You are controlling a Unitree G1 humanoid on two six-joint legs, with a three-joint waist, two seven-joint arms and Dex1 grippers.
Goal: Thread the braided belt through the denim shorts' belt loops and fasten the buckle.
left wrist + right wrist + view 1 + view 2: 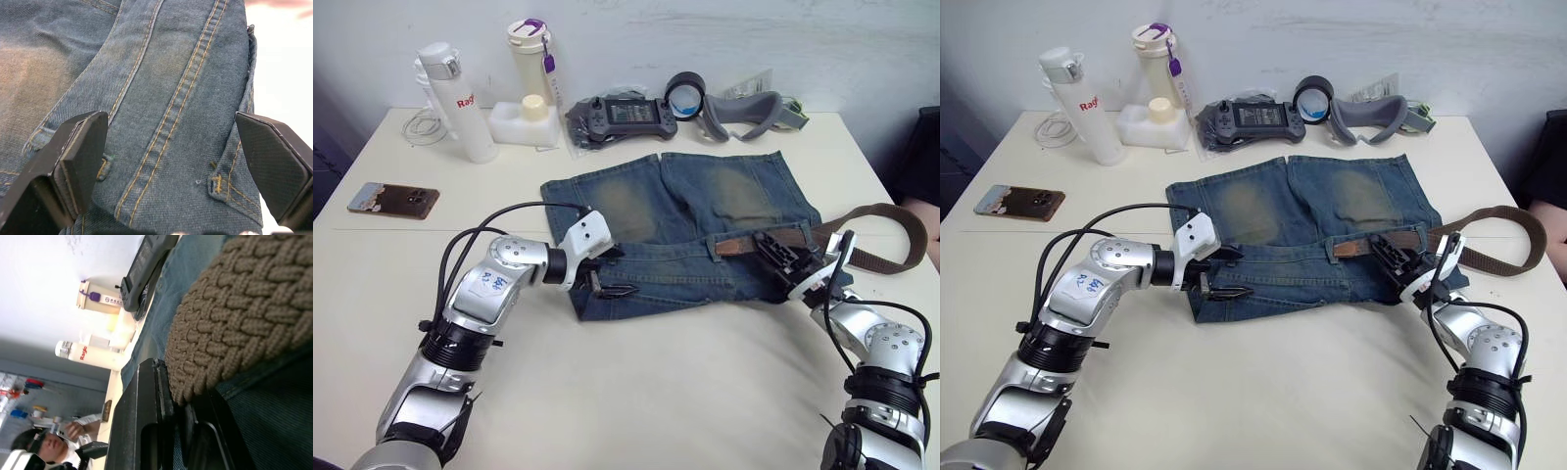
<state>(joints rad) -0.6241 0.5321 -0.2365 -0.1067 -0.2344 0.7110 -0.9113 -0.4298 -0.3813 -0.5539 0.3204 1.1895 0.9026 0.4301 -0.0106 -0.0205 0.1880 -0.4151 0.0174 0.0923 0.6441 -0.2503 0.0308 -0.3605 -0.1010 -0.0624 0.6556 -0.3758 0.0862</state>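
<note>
Head views: denim shorts flat on the worktop, waistband toward the robot. Braided belt partly threaded: short stretch showing along the waistband near the middle, the rest looping off past the right edge of the shorts onto the worktop. Left hand at the waistband's left end, spread wide, gripping nothing. Right hand on the belt at the waistband's right part. Judged step: threading in progress, fastening not yet possible.

Left wrist view: fingers well apart, straddling a fold of waistband; one belt loop near the cloth's edge, empty.

Right wrist view: woven strap close up, tan, lying on the denim and pinched between the black fingers; clamped on the belt.

Next move, as a judgement: feed more strap leftward along the waistband toward the empty loops, left hand pinning cloth or lifting a loop.

Hard to make out: buckle not identifiable; number of loops already passed unclear; belt's leading tip hidden under denim or the right hand.
</note>
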